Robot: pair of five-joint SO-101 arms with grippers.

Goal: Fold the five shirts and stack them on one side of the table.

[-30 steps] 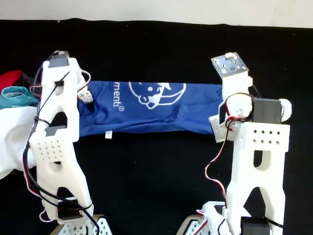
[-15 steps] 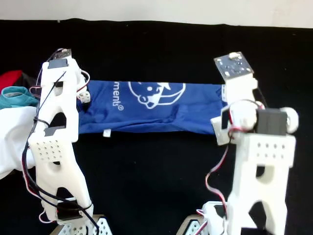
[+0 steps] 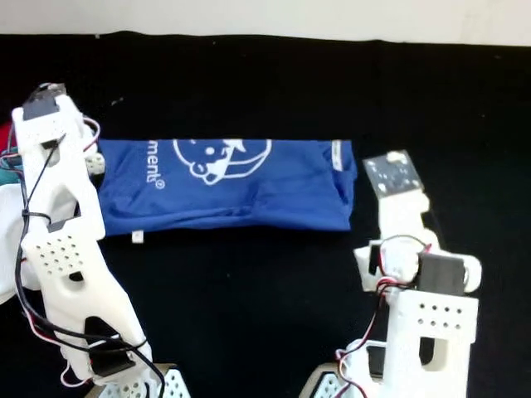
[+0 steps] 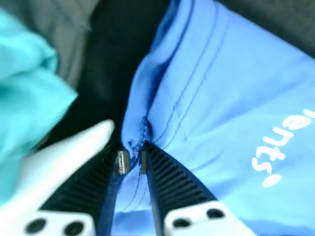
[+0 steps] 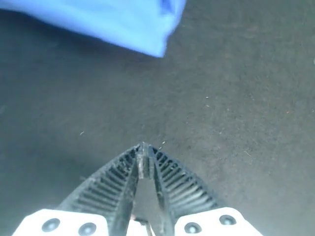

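Observation:
A blue shirt (image 3: 224, 186) with a white print lies folded into a long band across the black table (image 3: 249, 290). My left gripper (image 4: 132, 153) is shut on a pinched fold at the blue shirt's (image 4: 221, 98) left end. The left arm (image 3: 54, 207) stands at the table's left side. My right gripper (image 5: 143, 153) is shut on nothing, over bare black cloth a short way off the blue shirt's corner (image 5: 147, 29). The right arm (image 3: 406, 249) stands below and right of the shirt's right end.
A teal garment (image 4: 24, 83) and grey cloth (image 4: 59, 19) lie beside the left gripper. White cloth (image 3: 8, 240) and a bit of red (image 3: 4, 133) sit at the table's left edge. The pale wall (image 3: 265, 16) borders the far edge.
The blue shirt has slid left, pulled by the left gripper. The right gripper has moved away from the shirt's right end and drawn back toward the front of the table.

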